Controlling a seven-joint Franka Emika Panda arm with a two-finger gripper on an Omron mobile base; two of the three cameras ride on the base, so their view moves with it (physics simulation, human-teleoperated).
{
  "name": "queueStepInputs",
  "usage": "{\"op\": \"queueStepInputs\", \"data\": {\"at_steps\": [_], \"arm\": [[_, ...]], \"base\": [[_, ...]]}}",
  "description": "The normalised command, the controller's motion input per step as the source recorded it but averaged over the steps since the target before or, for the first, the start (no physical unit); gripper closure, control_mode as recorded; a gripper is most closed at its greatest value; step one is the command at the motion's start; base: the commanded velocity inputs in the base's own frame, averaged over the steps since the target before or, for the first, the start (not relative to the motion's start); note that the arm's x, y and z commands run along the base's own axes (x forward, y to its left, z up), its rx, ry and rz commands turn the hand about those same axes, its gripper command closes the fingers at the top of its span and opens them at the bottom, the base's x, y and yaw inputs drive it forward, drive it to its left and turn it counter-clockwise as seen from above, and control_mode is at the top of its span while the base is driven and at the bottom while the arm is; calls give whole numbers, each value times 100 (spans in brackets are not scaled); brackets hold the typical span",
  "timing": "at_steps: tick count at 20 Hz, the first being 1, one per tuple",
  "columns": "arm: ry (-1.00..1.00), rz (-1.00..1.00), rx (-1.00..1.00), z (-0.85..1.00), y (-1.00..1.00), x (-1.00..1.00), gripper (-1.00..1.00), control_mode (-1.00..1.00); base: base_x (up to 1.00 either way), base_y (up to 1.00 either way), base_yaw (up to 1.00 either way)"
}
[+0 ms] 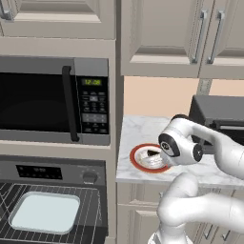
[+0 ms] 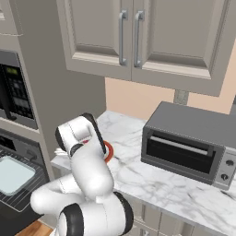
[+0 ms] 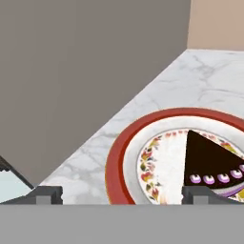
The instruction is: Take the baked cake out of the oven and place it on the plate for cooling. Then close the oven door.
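Observation:
The baked cake, a dark wedge with whitish dots along one edge, lies on the plate, which is round and white with a red rim. The plate rests on the marble counter, with the cake on it beside my wrist. My gripper hovers just over the plate's near side, open, with nothing between its fingertips. In the right base view my arm hides all but a bit of the plate's rim. The oven at lower left stands open with its wire rack showing; the oven door is lowered and partly in view.
A pale rectangular tray sits on the oven rack. The microwave is above the oven. A grey toaster oven stands on the counter to the right of the plate. Wall cabinets hang overhead.

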Motion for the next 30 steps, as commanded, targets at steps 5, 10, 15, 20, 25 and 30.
{"op": "queueStepInputs", "data": {"at_steps": [5,10,15,20,25,30], "arm": [[12,-2,0,45,-17,-25,-100,-100],[6,0,0,39,-14,-11,-100,-100],[0,0,0,2,-5,-5,-100,-100],[1,0,0,0,0,-11,-100,100],[0,0,0,0,0,0,-100,100],[0,0,0,0,0,0,-100,100]], "base": [[0,0,0],[0,0,0],[0,0,0],[-9,-1,0],[-95,-19,-4],[-100,16,-10]]}}
